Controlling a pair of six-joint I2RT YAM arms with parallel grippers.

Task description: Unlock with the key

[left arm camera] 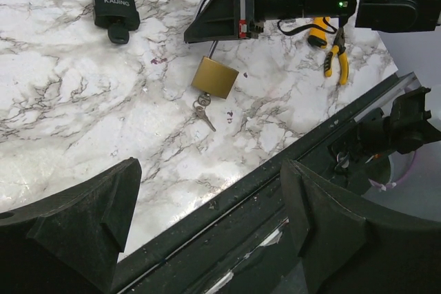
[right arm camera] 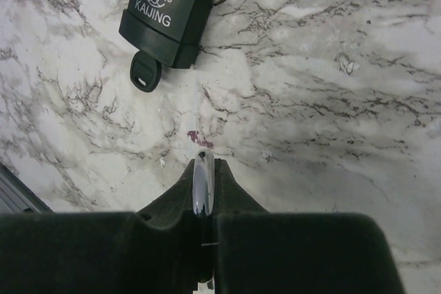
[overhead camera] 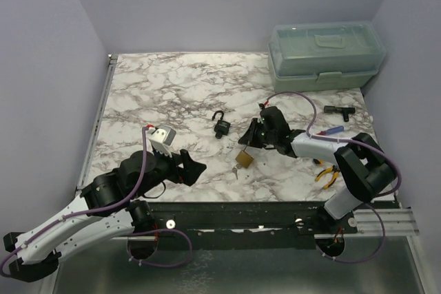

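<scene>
Off the brass padlock's point(left arm camera: 215, 77) near end, its key point(left arm camera: 202, 109) trails toward your left hand point(left arm camera: 210, 180), which is wide open and empty. Your right hand point(right arm camera: 204, 173) pinches the padlock's shackle point(right arm camera: 200, 185).

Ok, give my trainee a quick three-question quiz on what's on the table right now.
1. True or false: a key sits in the black Kaijing padlock.
2. What do the right arm's jaws clamp? A) the shackle of the brass padlock B) the yellow pliers C) the toolbox handle
3. Fill in: the left arm's jaws stand ____, with nothing between them.
Key: 1 true; 2 A; 3 open.
</scene>
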